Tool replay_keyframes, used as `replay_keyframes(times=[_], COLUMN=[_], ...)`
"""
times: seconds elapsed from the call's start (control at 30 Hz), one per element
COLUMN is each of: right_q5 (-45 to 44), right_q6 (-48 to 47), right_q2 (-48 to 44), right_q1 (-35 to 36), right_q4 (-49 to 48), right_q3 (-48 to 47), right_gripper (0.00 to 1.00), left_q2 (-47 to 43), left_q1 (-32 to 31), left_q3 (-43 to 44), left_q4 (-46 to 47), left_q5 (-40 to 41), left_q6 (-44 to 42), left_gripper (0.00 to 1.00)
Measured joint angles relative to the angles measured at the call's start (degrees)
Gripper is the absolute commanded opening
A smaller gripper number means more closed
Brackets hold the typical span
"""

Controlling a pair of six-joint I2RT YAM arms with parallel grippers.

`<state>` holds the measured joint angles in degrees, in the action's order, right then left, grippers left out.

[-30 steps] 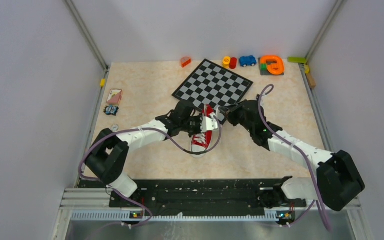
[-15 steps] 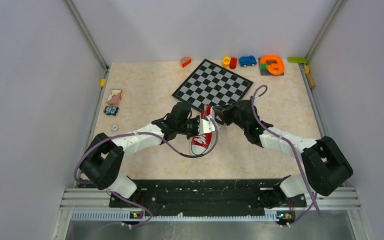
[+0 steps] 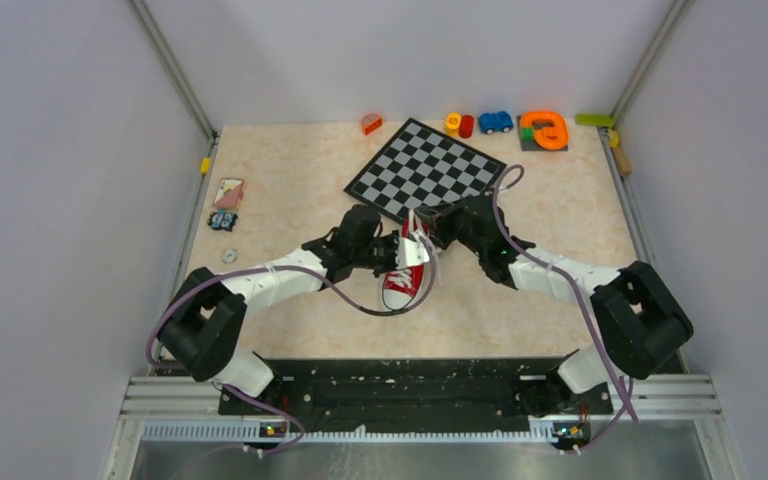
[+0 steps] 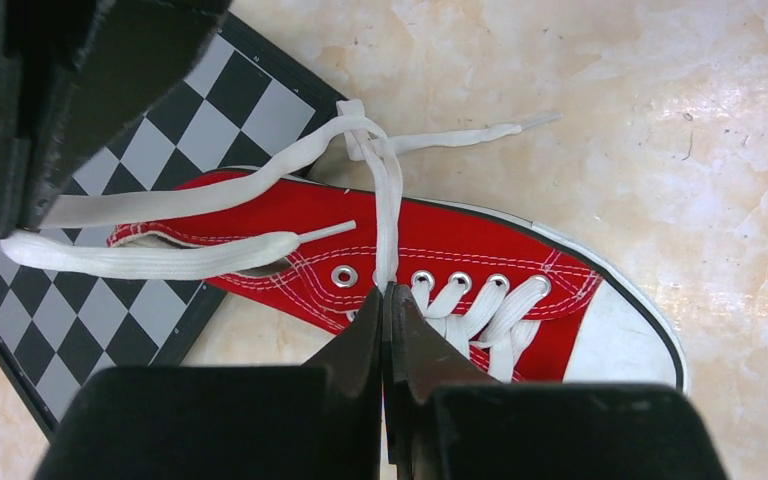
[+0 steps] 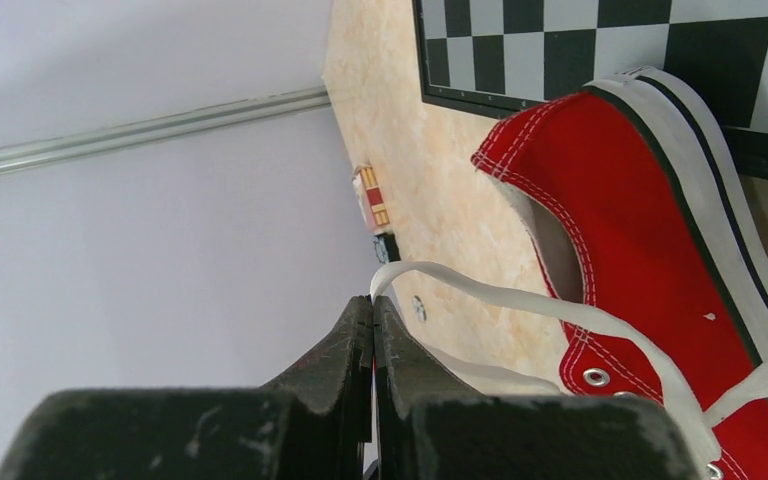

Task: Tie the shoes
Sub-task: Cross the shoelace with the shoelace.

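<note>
From above, the red shoe lies on the desk between both arms, with its heel on the chessboard edge. In the left wrist view, the left end effector is closed on a white lace. In the right wrist view, the right end effector also pinches the white lace.

Bare table wide open left of the shoe and before its toe; chessboard flat under the heel; left gripper and right gripper crowd above the tongue, laces strung between them; toys line the far edge, well apart from it all.
</note>
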<state>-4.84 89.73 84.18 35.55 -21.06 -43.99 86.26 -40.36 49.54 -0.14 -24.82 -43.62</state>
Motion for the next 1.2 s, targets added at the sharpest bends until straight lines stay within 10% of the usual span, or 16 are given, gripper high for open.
replay_keyframes(times=[1.2], right_q5=[-5.70], right_q6=[-2.67], right_q2=[-1.20], right_q1=[3.34], right_q4=[13.42], right_q3=[2.97], right_gripper=[0.00], left_q2=[-1.79], left_q1=[0.02], left_q3=[-1.99], left_q4=[2.60], left_q5=[1.68], left_q6=[0.44], left_gripper=[0.00])
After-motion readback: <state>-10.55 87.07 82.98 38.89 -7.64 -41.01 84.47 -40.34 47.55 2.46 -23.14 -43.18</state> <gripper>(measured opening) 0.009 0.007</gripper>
